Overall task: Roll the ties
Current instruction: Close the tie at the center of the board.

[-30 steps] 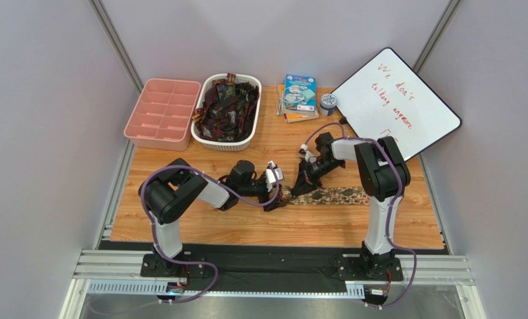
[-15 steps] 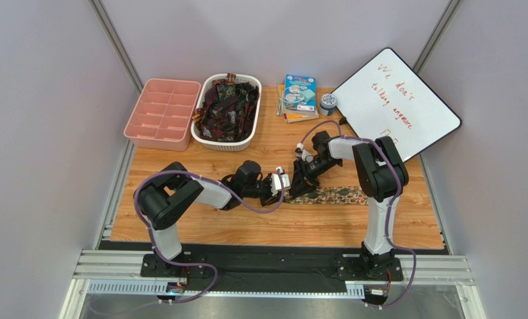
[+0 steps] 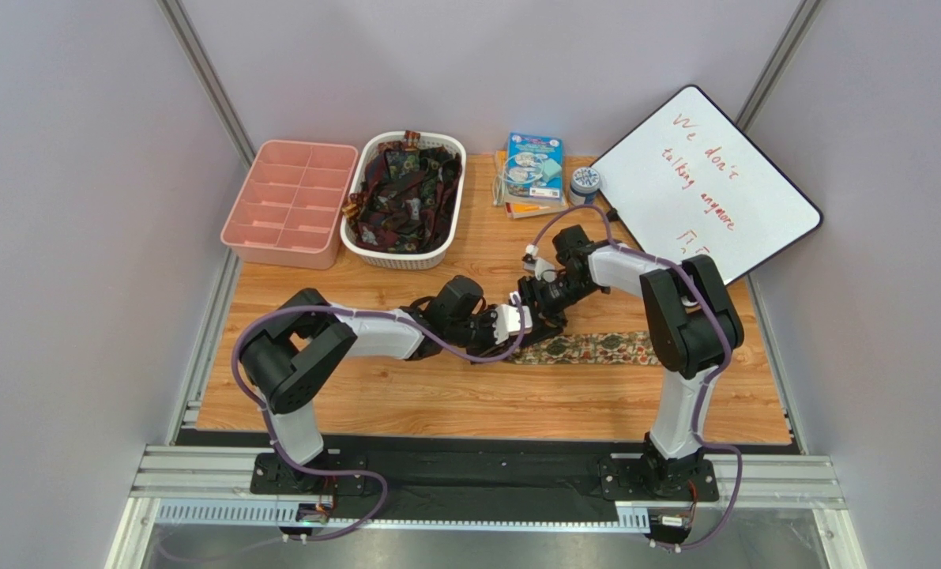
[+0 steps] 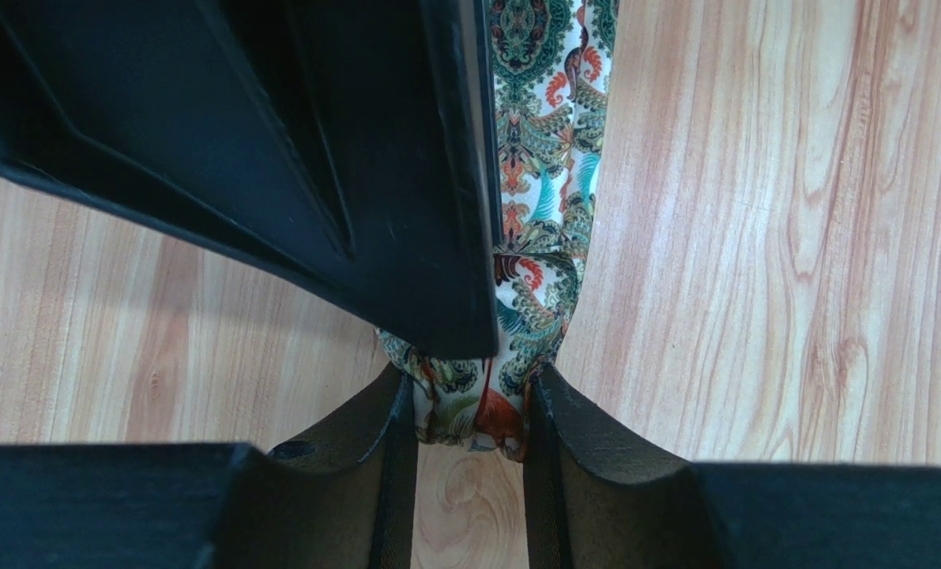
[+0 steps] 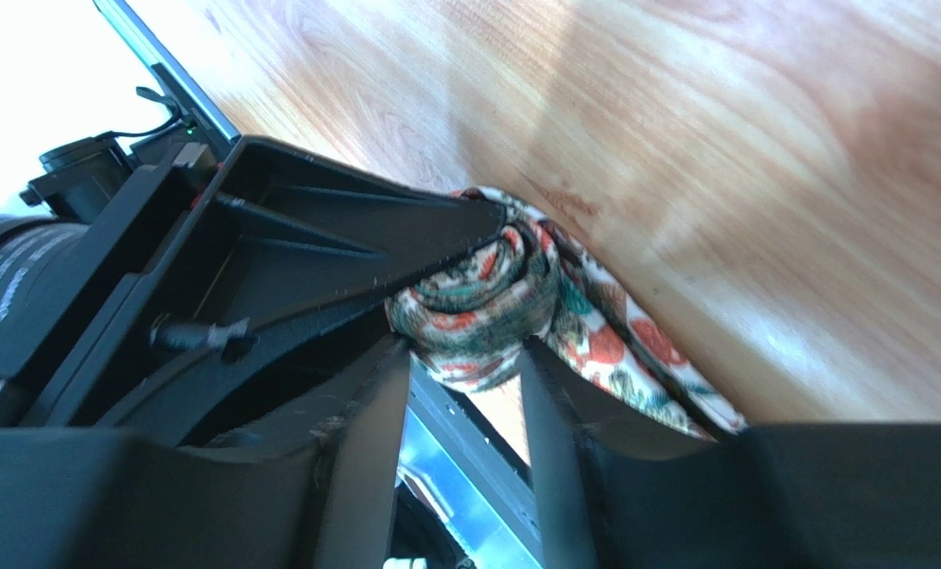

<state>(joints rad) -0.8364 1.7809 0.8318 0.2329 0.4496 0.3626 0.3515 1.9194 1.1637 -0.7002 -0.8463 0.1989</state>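
A floral-print tie (image 3: 600, 347) lies flat across the table's middle, and its left end is wound into a small roll (image 5: 477, 299). My left gripper (image 3: 514, 321) is shut on that roll; in the left wrist view the wound end (image 4: 477, 409) is pinched between both fingers of the gripper (image 4: 473, 433). My right gripper (image 3: 537, 306) meets it from the far side. Its jaws (image 5: 463, 385) stand parted, with the roll resting at their tips. The right arm's black finger (image 4: 321, 154) hides much of the tie in the left wrist view. More ties (image 3: 406, 187) fill the white basket.
A white basket (image 3: 363, 243) and a pink divided tray (image 3: 289, 204) stand at the back left. Books (image 3: 532, 173), a tape roll (image 3: 584, 183) and a whiteboard (image 3: 706, 178) are at the back right. Bare wood runs along the near edge.
The left gripper shut on the roll. The right gripper, shut a second ago, has spread its jaws and drawn back a little.
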